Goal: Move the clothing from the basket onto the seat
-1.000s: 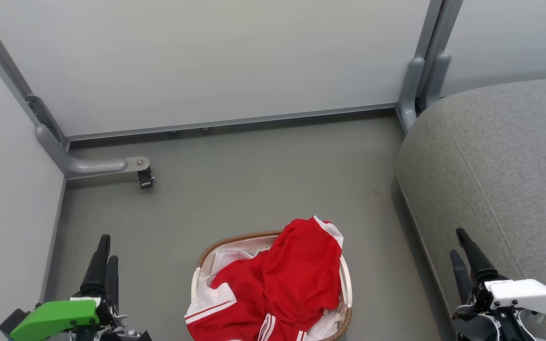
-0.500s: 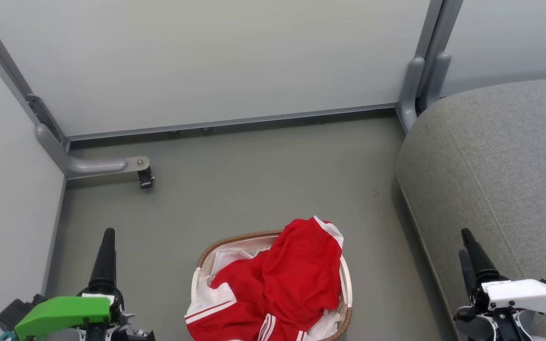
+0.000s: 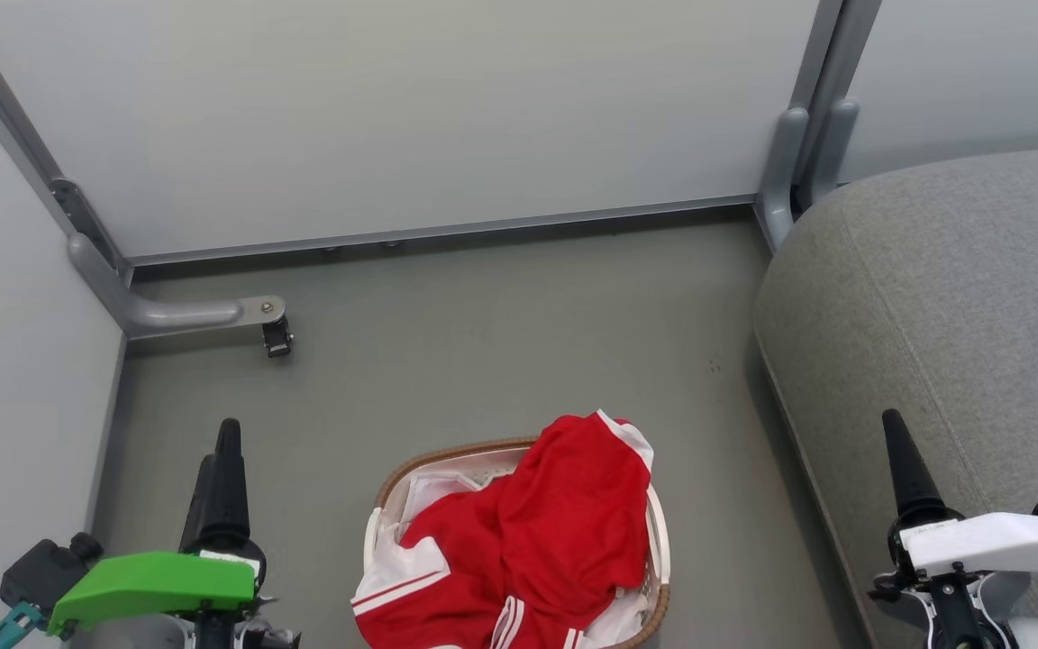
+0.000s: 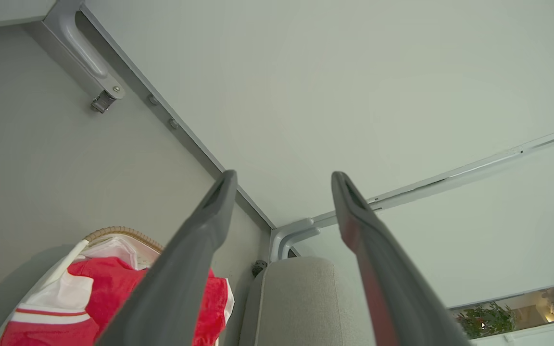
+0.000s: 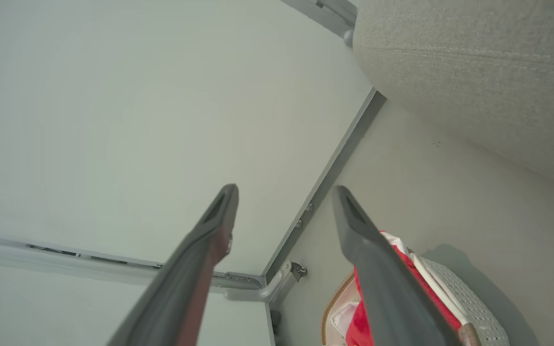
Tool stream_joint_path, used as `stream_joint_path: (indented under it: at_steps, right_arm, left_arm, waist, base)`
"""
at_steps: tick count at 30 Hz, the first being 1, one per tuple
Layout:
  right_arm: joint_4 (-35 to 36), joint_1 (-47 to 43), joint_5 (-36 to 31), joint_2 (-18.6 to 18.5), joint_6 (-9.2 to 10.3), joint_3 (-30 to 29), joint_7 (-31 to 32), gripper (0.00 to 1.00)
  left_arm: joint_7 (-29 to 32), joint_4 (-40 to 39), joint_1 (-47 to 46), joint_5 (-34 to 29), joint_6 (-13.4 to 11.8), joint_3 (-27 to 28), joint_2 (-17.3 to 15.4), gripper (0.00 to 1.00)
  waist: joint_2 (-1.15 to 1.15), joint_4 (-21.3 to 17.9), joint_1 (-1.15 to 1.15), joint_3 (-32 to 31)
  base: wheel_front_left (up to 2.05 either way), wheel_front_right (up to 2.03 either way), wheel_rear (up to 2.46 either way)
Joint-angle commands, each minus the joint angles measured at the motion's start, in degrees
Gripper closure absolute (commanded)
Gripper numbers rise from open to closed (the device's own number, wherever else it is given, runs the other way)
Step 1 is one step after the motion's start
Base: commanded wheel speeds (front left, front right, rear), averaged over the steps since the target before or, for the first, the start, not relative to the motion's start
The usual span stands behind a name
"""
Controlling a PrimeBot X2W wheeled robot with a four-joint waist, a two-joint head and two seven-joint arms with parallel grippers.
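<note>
The clothing (image 3: 537, 541), bright red with white trim, is heaped in the basket (image 3: 433, 460) on the floor at the bottom centre and spills over its rim. It also shows as red clothing (image 4: 108, 293) in the basket (image 4: 118, 233) in the left wrist view, and as clothing (image 5: 361, 312) in the basket (image 5: 469, 307) in the right wrist view. The grey seat (image 3: 960, 306) fills the right side. My left gripper (image 3: 223, 442) hangs left of the basket, open and empty (image 4: 282, 180). My right gripper (image 3: 894, 428) hovers over the seat's edge, open and empty (image 5: 284, 192).
Pale partition walls (image 3: 393, 117) enclose the floor behind and to the left. A grey bracket foot with a caster (image 3: 271, 335) juts out at the left. A grey post (image 3: 794, 153) stands by the seat's corner. Bare floor (image 3: 483, 333) lies beyond the basket.
Both grippers have moved forward and rolled, so their fingers now line up edge-on in the head view. The left one shifted slightly right. Basket and clothing are unchanged.
</note>
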State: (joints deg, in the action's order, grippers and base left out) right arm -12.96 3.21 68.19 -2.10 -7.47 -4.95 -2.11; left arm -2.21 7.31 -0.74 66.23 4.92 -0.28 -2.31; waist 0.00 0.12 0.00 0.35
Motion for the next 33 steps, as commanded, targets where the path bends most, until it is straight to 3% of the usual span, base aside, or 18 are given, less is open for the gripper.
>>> stream_joint_path:
  at_steps: [1,14,33]
  right_arm:
    - [1.5,0.2,-2.7,-0.4,-0.02,0.3,-0.7,0.00]
    - [3.5,-1.0,-19.2,-0.5,-0.02,3.5,-3.2,0.00]
    - [2.5,-1.4,-36.7,-0.6,-0.03,5.2,-6.3,0.00]
  left_arm:
    - [-0.6,-1.5,0.0,-2.7,-0.4,-0.4,-0.3,0.00]
    - [-3.1,-1.4,1.4,-20.0,-2.7,-3.2,-0.4,0.00]
    - [-6.2,0.2,3.9,-33.3,-3.4,-4.6,-0.5,0.00]
  waist:
    - [0.00,0.0,0.00,0.0]
    - [0.00,0.1,0.00,0.1]
    - [0.00,0.4,0.00,0.0]
  base:
    - [0.00,0.00,0.00]
    - [0.00,0.00,0.00]
    - [0.00,0.00,0.00]
